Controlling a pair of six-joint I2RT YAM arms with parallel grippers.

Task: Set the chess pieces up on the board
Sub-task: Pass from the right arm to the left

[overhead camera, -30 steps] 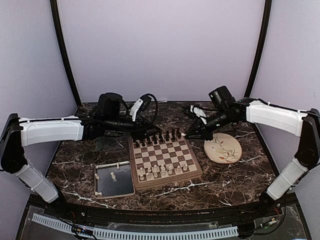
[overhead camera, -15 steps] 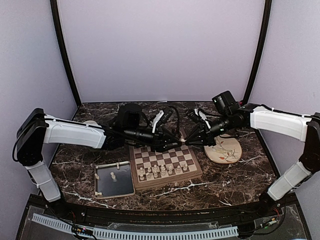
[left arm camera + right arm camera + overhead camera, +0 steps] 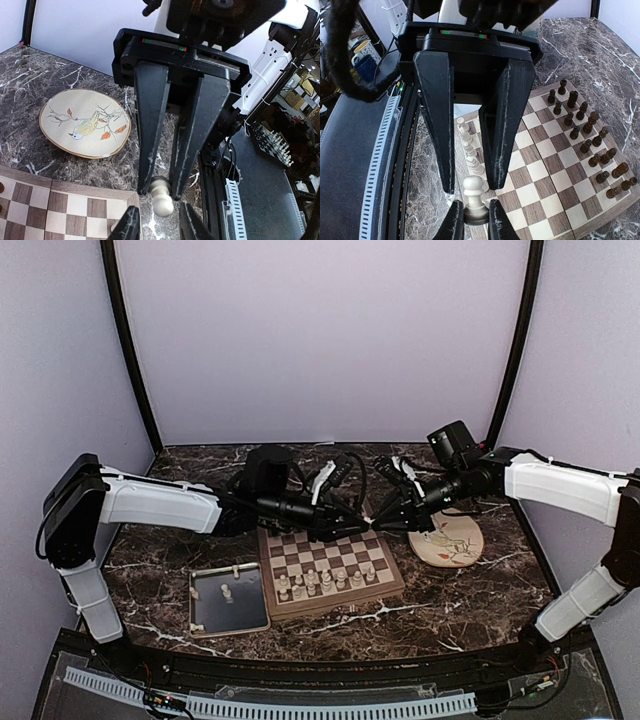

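While the right gripper [image 3: 474, 220] pinches the small cream-white turned pawn [image 3: 472, 200] by its base above the far right corner of the checked wooden board [image 3: 545, 165], its head pokes leftward between the half-open fingers of the left gripper [image 3: 471, 185].

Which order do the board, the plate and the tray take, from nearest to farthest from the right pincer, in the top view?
1. Board: its far right corner lies right by the right pincer.
2. Plate: on the table, to the right of the board.
3. Tray: left of the board, at its near side, farthest.
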